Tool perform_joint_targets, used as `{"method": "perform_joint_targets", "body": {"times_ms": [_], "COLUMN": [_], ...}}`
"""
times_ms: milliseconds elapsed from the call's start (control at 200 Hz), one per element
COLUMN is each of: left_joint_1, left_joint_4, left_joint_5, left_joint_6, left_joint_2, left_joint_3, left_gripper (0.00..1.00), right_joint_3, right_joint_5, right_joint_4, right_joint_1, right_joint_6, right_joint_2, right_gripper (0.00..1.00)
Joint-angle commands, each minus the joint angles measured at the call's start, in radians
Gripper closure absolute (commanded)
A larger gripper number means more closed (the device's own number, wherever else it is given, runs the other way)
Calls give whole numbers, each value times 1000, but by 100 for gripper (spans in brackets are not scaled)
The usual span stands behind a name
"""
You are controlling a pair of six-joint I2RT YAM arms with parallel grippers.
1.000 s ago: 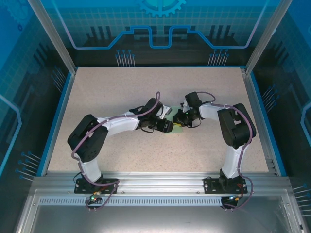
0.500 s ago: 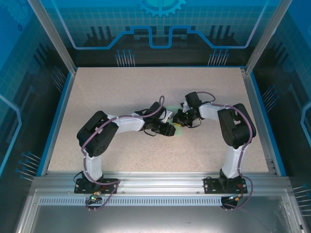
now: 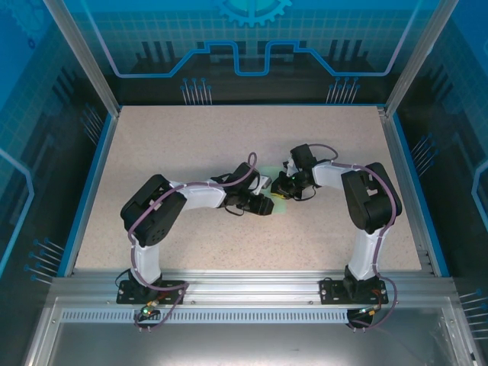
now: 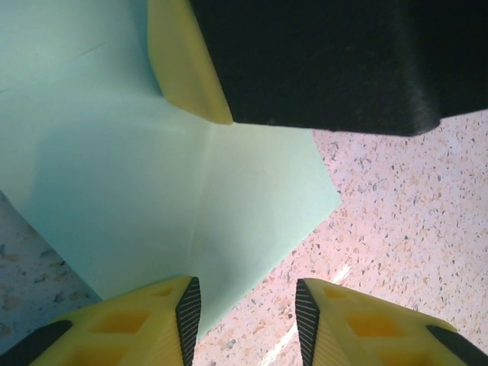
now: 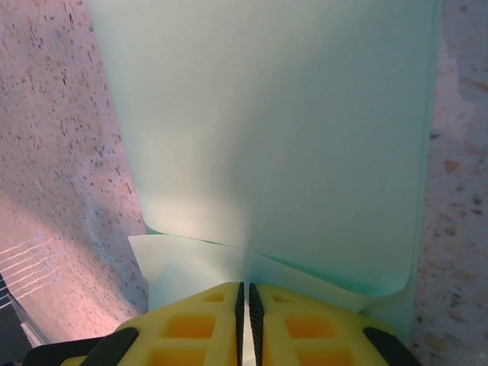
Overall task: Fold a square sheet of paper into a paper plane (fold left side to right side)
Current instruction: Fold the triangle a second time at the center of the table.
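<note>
Two arms are counted, bolted at the near edge of the speckled table (image 3: 191,145), and their two grippers are seen close together at mid-table over a single sheet. The square sheet of paper (image 4: 152,175) is seen as plain, pale mint-green and unmarked, with one faint straight crease across it; it is found on the table between the grippers. The left gripper (image 4: 248,305) is held with its jaws apart — one finger over the paper's edge, the other over bare table, nothing clamped. The right gripper (image 5: 244,293) is closed on the sheet's edge, where two layers are seen — a curled upper one over a lower one.
</note>
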Motion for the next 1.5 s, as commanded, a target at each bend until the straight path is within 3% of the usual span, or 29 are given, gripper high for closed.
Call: {"method": "perform_joint_targets", "body": {"times_ms": [0,650,1001,1496], "left_joint_1": [-3,-3,21,40], "left_joint_4": [9,88,20,3], "left_joint_5": [0,-20,18,49], "left_joint_6": [-25,-92,-72,-51], "left_joint_2": [17,-115,-226,-1], "left_joint_3": [-45,-319,-165,10], "left_gripper": [59,66,64,64], "right_joint_3": [-4,9,13,15], "right_joint_5": [61,59,47,33], "right_joint_4": [-79,-88,-83,-78], "right_joint_1": [7,5,8,9], "right_joint_6": [-23,-30,-33,-34], "right_joint_2": [48,53,45,44], "right_gripper": [85,85,85,85]}}
